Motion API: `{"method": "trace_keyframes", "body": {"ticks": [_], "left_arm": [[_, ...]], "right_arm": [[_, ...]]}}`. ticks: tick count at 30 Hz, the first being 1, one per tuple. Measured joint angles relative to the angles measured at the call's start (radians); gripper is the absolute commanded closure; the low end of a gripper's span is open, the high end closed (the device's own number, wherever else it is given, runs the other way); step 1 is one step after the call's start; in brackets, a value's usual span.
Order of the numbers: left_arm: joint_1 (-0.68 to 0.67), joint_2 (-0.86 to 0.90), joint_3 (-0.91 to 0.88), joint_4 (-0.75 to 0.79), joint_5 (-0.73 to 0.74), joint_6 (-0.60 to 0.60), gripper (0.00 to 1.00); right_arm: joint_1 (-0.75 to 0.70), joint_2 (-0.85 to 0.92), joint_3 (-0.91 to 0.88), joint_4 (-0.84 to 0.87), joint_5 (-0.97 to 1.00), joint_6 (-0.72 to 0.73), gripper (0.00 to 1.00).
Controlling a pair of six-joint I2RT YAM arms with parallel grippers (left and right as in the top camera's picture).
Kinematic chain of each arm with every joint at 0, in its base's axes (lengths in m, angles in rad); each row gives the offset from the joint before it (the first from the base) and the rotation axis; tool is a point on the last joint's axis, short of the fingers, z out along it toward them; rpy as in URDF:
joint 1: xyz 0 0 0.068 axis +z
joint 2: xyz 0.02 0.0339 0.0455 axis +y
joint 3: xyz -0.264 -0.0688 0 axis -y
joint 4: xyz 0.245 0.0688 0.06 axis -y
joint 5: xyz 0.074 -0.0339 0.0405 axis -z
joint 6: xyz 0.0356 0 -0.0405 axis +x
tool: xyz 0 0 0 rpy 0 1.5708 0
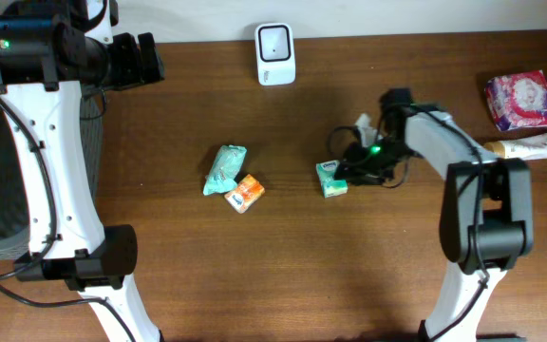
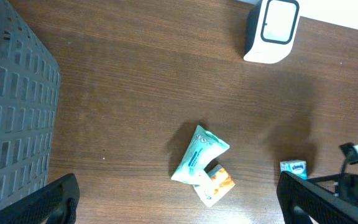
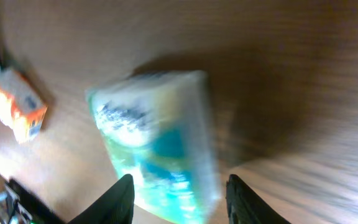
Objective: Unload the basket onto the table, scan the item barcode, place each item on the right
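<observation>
A small green and white tissue pack [image 1: 331, 179] lies on the wooden table right of centre. My right gripper [image 1: 348, 172] is low at its right side. In the blurred right wrist view, the pack [image 3: 157, 149] sits between the two dark fingers of the right gripper [image 3: 182, 199]. The jaws stand open, with a gap on the pack's right side. The white barcode scanner [image 1: 275, 53] stands at the table's back edge, also in the left wrist view [image 2: 271, 30]. My left gripper [image 1: 145, 59] hangs high at the back left, wide open and holding nothing [image 2: 178, 196].
A teal wipes pack [image 1: 224, 169] and an orange packet [image 1: 244, 193] lie together left of centre. A pink pack [image 1: 520, 100] and a cream tube [image 1: 532, 147] sit at the far right. A grey mesh basket [image 2: 11, 112] stands off the left edge.
</observation>
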Motion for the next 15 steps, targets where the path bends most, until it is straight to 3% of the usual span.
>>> {"method": "trace_keyframes", "body": {"ticks": [5, 9, 11, 15], "left_arm": [[0.0, 0.0, 0.0, 0.0, 0.0, 0.0, 0.01], [0.0, 0.0, 0.0, 0.0, 0.0, 0.0, 0.01], [0.0, 0.0, 0.0, 0.0, 0.0, 0.0, 0.01], [0.0, 0.0, 0.0, 0.0, 0.0, 0.0, 0.01]], "right_arm": [[-0.049, 0.002, 0.11, -0.153, 0.021, -0.002, 0.48], [0.029, 0.003, 0.141, -0.121, 0.048, 0.0, 0.48], [0.062, 0.003, 0.133, -0.082, 0.081, 0.016, 0.48], [0.09, 0.003, 0.052, 0.012, 0.111, 0.055, 0.61]]}}
